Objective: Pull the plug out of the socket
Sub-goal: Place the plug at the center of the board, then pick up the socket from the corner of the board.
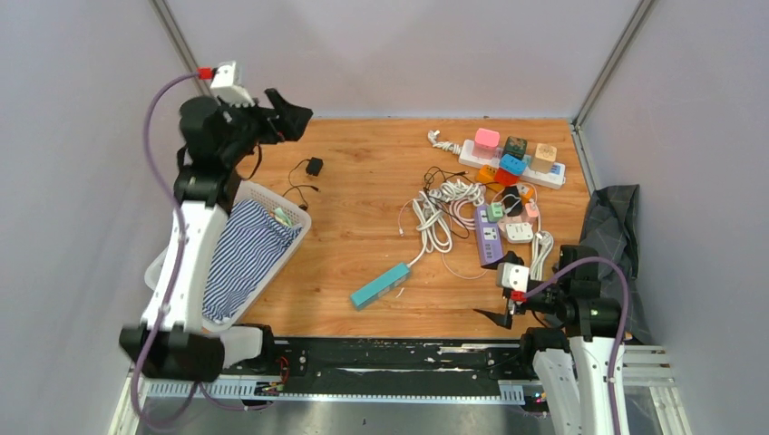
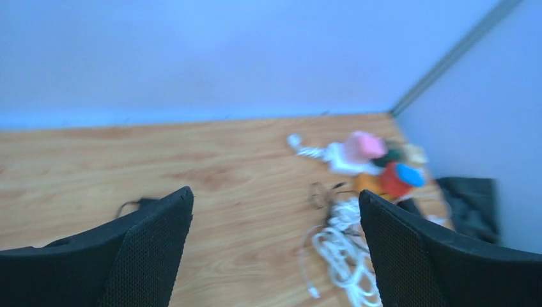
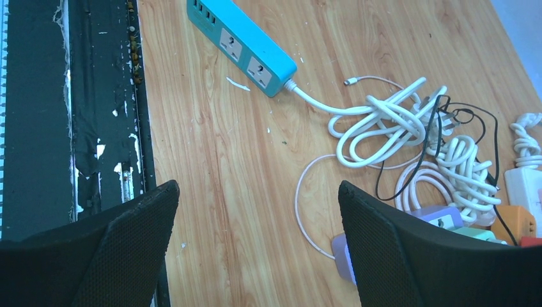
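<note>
No word, brand or number can be read in any view. The teal strip (image 3: 243, 45) has small dark marks on its socket faces, too small to make out. The coloured adapters (image 1: 515, 154) on the white strip (image 1: 555, 176) are too small or blurred to show any print.
</note>
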### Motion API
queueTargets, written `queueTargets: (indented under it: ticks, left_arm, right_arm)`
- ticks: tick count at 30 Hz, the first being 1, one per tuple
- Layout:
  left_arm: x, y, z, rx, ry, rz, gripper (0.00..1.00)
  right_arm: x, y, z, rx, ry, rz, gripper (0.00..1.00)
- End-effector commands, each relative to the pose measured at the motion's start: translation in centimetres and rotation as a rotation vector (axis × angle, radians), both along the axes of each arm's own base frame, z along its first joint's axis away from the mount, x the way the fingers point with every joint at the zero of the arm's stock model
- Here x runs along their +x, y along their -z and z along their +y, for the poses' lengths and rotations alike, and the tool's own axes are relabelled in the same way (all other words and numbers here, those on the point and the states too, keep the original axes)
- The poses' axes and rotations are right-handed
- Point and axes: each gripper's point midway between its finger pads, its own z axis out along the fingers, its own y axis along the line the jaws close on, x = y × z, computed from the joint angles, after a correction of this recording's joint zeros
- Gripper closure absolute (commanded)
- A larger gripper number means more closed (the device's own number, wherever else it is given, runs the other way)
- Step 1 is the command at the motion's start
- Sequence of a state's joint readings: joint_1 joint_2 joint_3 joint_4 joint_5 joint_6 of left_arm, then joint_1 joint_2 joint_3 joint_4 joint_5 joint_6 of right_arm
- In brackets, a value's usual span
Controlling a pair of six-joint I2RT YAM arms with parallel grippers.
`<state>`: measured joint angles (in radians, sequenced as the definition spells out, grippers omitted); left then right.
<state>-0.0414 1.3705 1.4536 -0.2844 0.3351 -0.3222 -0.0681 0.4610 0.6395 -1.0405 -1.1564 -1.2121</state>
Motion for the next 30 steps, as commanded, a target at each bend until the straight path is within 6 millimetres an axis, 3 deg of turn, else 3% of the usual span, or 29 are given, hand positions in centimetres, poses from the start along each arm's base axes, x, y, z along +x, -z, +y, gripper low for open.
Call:
queueTargets:
  ticks: [1,3,5,10,12,18,23,27,30]
  left_arm:
    - [-7.3,-3.6,-2.7,-0.270,0.117,-0.141,0.00]
    - [-9.7,-3.8,-3.0,-0.334,0.134,-0.175,0.00]
    - [-11.5,-2.8,-4.4,-0.340,0.213,-0.159,0.00]
    - [-17.2,1.3,-9.2,-0.328,0.511,-0.059,0.00]
    - [-18.6,2.9,-9.6,-0.337,0.538,-0.029,0.00]
    - [-19.9,7.4,-9.2,-0.301,0.482,-0.026,0.00]
    - [-19.9,10.7,-11.4,-0.242,0.513,0.065,0.00]
    - [-20.4,15.2,-12.3,0.067,0.428,0.174,0.00]
    - [-21.0,17.0,-12.2,0.165,0.386,0.196,0.00]
  right_arm:
    - [-1.4,-0.5,0.6,0.031,-0.046,-0.031,0.05]
    - [-1.6,-0.6,0.7,0.032,-0.052,-0.050,0.05]
    - [-2.0,-0.9,0.9,0.035,-0.066,-0.074,0.05]
    - [-2.9,-1.2,1.3,0.040,-0.108,-0.121,0.04]
    - [-3.0,-1.2,1.4,0.040,-0.123,-0.123,0.04]
    - [-2.9,-0.8,1.5,0.032,-0.139,-0.093,0.04]
    - [-2.4,-0.6,1.3,0.023,-0.116,-0.080,0.04]
    - [-2.1,-0.3,1.2,0.022,-0.105,-0.057,0.04]
    - [-2.0,-0.2,1.1,0.020,-0.100,-0.047,0.04]
